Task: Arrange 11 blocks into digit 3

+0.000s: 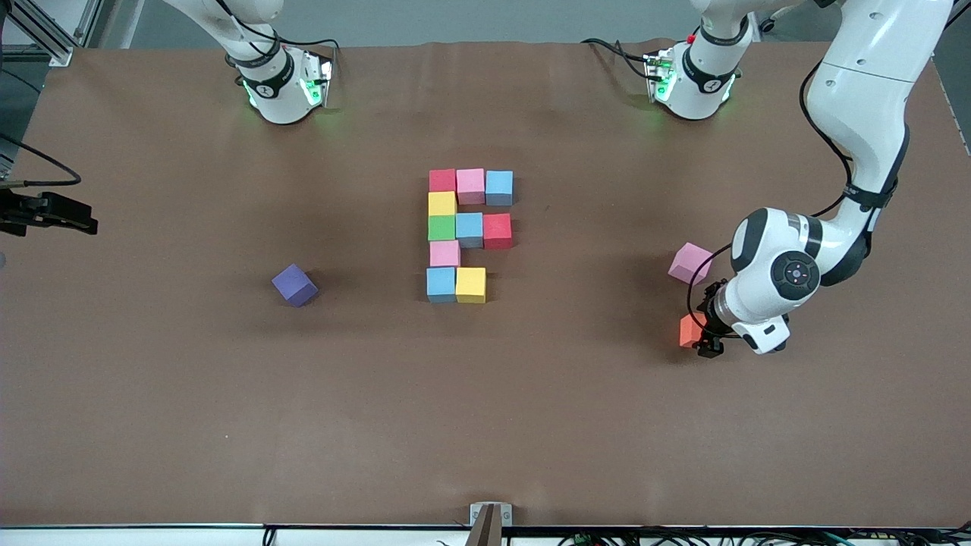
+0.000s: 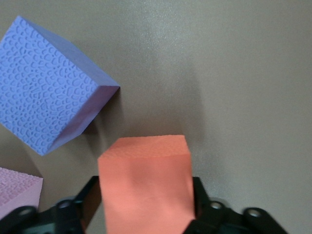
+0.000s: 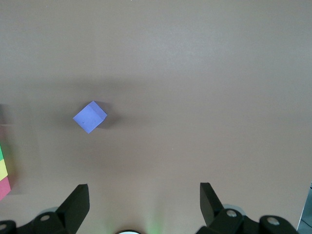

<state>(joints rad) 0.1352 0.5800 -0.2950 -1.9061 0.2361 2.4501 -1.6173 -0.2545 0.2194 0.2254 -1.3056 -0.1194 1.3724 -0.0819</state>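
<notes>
L gripper [image 1: 704, 334] was down at the table [image 1: 152, 379] toward the left arm's end, its black fingers [image 2: 85, 202] on either side of the orange cube [image 1: 689, 329], touching or nearly so; whether the cube was gripped couldn't be told. In the front view, a little of that cube was covered by the gripper; the left wrist view cut off its lower part. Just beside it lay a purple cube [image 2: 48, 83] w/ a pebbled top, hidden in the front view. A pale pink cube [image 1: 689, 262] sat near, farther from the front camera, partly covered by the arm.

R gripper [image 3: 144, 204] waited, jaws spread wide w/ nothing between, high over another purple cube [image 1: 294, 285]; in the front view it sat mostly off-frame.

Mid-table, the part-built digit 3 [image 1: 463, 235]: 10 cubes packed together, the row nearest the front camera only 2 long.
</notes>
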